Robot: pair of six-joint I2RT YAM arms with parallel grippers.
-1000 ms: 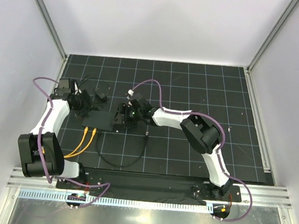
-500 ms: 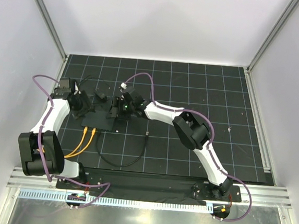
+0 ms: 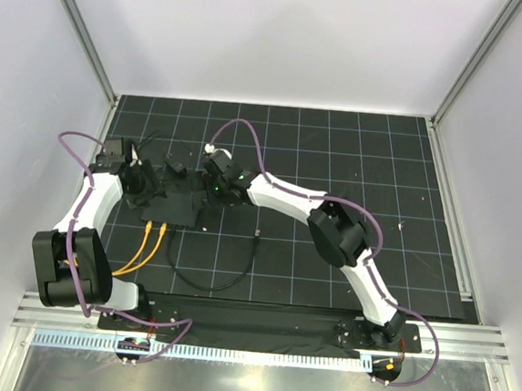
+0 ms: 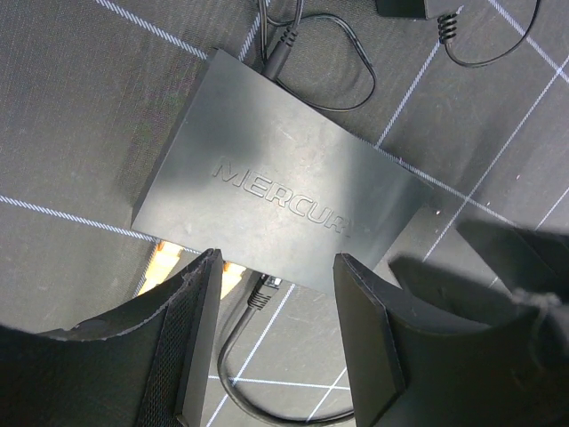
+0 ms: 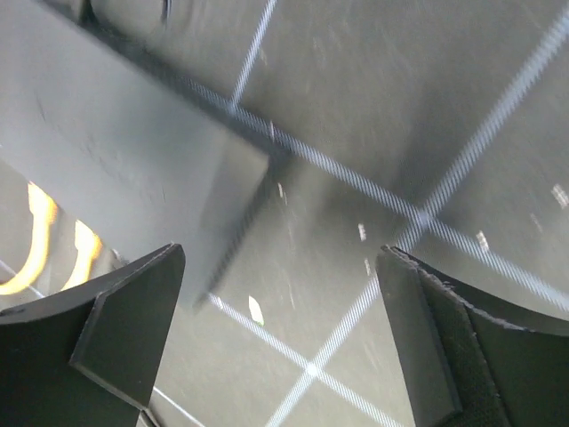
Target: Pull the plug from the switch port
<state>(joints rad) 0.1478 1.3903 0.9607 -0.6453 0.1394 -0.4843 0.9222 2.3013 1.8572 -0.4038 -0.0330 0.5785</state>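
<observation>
Left gripper [image 4: 276,260], right gripper [image 5: 280,255] both spread, empty. Switch [image 4: 276,191] likely light, slick: pin it. Black plug [image 4: 263,291] between left jaws: probably stiff, pinch its body.

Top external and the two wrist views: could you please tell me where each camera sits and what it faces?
Top external: above and behind the robot, facing down; left arm, right arm, switch.
Left wrist: on that arm, facing down onto the switch; left hand shows.
Right wrist: likewise, over the switch's corner; right hand shows.
Shared: all three show the switch.
</observation>
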